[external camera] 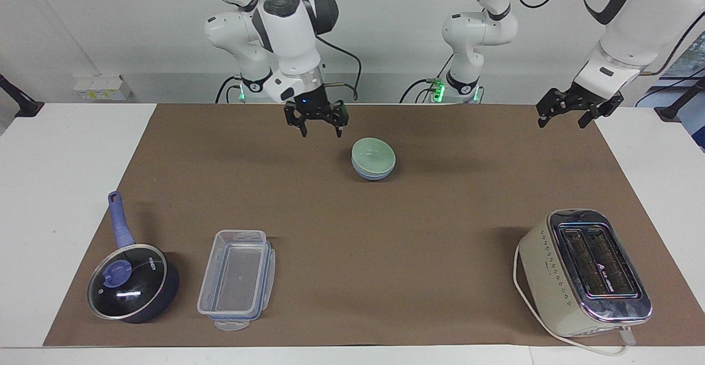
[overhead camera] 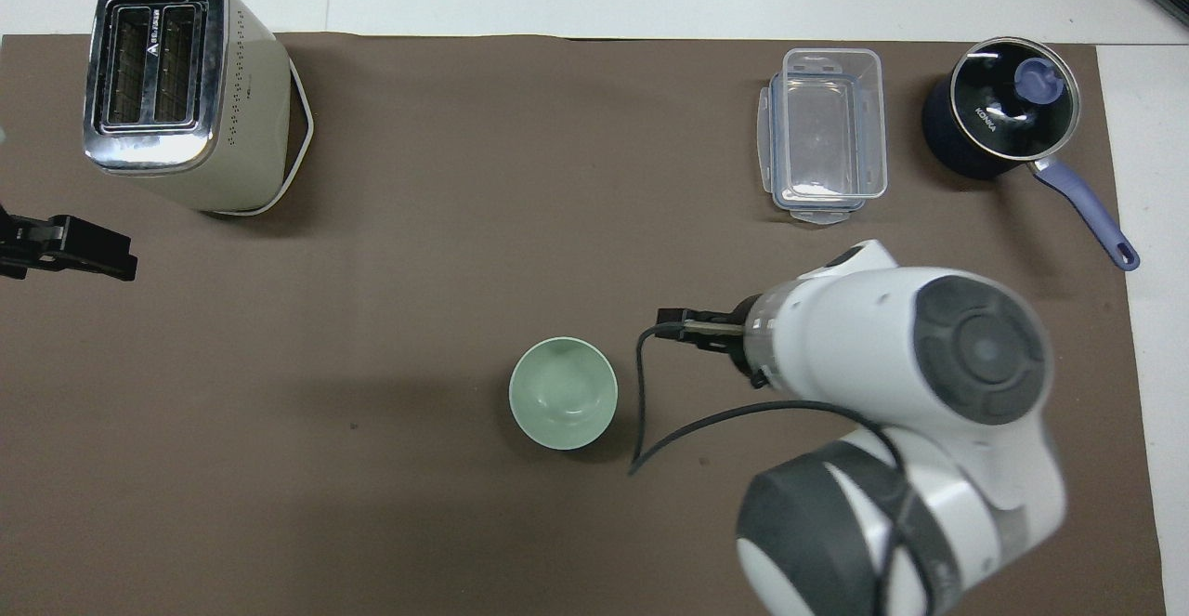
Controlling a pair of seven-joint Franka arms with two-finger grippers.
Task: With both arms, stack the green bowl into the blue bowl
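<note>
The pale green bowl (external camera: 373, 153) sits nested in the light-blue bowl (external camera: 375, 176) on the brown mat, near the robots' edge at mid-table. In the overhead view only the green bowl (overhead camera: 563, 405) shows; the blue bowl is hidden under it. My right gripper (external camera: 320, 131) is open and empty, raised over the mat beside the bowls toward the right arm's end, apart from them. In the overhead view its fingers show beside the wrist (overhead camera: 836, 337). My left gripper (external camera: 563, 123) is open and empty, waiting in the air over the mat's edge at the left arm's end; it also shows in the overhead view (overhead camera: 70, 249).
A cream toaster (external camera: 586, 268) stands farther from the robots at the left arm's end. A clear plastic container (external camera: 237, 279) and a dark lidded pot with a blue handle (external camera: 129, 285) lie farther from the robots at the right arm's end.
</note>
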